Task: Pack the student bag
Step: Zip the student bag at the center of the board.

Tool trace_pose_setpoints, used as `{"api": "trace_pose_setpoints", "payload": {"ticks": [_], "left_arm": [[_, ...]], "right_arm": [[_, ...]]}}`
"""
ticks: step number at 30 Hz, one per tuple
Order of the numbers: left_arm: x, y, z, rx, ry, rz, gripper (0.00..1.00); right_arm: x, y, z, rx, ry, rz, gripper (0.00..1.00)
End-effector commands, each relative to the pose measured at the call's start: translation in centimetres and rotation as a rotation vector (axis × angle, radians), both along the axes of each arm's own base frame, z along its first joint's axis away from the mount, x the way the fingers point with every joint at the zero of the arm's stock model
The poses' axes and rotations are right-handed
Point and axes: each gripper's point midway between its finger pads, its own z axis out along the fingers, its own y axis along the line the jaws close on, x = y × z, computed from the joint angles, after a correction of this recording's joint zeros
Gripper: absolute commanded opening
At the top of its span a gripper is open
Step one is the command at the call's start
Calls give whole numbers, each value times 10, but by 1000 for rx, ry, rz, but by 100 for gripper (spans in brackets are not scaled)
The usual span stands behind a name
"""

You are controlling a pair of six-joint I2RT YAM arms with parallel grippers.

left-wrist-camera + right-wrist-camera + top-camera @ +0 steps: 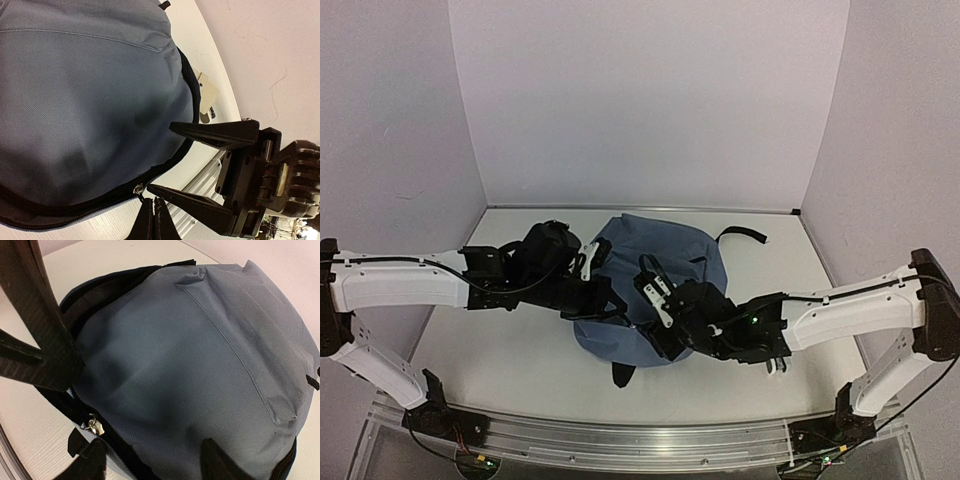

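Observation:
The student bag (pixel 660 270) is a slate-blue backpack lying flat mid-table, its black strap (pixel 741 235) trailing at the back right. My left gripper (pixel 153 220) is shut on the small black zipper pull (pixel 142 199) that hangs from the silver slider (pixel 137 189) at the bag's edge. In the top view the left gripper (pixel 607 308) sits at the bag's near-left rim. My right gripper (pixel 155 460) stands open over the bag's fabric (pixel 200 365), nothing between its fingers. The same slider (pixel 94 426) shows in the right wrist view, beside the left arm's black fingers (pixel 45 340).
The right gripper's open fingers (pixel 215 132) reach in close beside my left gripper. A metal rail (pixel 620 440) runs along the table's near edge. A small beige block (pixel 207 95) lies on the table past the bag. Lilac walls (pixel 650 100) close the back and sides.

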Motion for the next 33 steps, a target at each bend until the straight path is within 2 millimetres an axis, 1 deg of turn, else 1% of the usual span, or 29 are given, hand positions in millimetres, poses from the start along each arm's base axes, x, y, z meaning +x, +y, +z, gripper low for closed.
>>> {"api": "trace_pose_setpoints", "payload": {"ticks": [1, 4, 5, 6, 7, 8, 11, 12, 15, 18, 23, 25, 28, 31, 33], "left_arm": [[7, 2, 37, -54, -77, 29, 0], [9, 6, 37, -42, -84, 40, 0], [9, 7, 38, -40, -87, 44, 0], [9, 8, 39, -38, -90, 48, 0], [11, 10, 39, -35, -94, 56, 0], [11, 12, 40, -32, -97, 61, 0], [14, 17, 40, -15, -104, 74, 0], [14, 20, 41, -5, -107, 80, 0], [20, 32, 42, 11, -113, 124, 0], [30, 49, 39, 14, -103, 174, 0], [53, 91, 36, 50, -119, 260, 0], [67, 112, 33, 70, -136, 313, 0], [86, 145, 22, 109, -141, 385, 0], [100, 165, 17, 129, -153, 434, 0], [107, 171, 16, 134, -158, 452, 0]], "right_arm": [[4, 4, 1, -33, -32, 7, 52], [0, 4, -3, -28, -12, 23, 50], [0, 4, -6, -33, -9, 22, 46], [0, 3, -8, -37, -7, 21, 41], [0, 2, -10, -42, -7, 14, 33], [2, 1, -12, -46, -9, 5, 22], [6, -6, -10, -45, -26, -36, 5], [8, -10, -7, -40, -36, -55, 1], [13, -23, 1, -24, -65, -124, 0], [15, -33, 4, -4, -72, -167, 0], [13, -42, 0, 13, -51, -192, 0], [12, -44, 0, 22, -44, -199, 0], [10, -48, 1, 33, -36, -204, 0], [8, -50, 1, 42, -28, -204, 0], [7, -50, 2, 46, -24, -202, 0]]}}
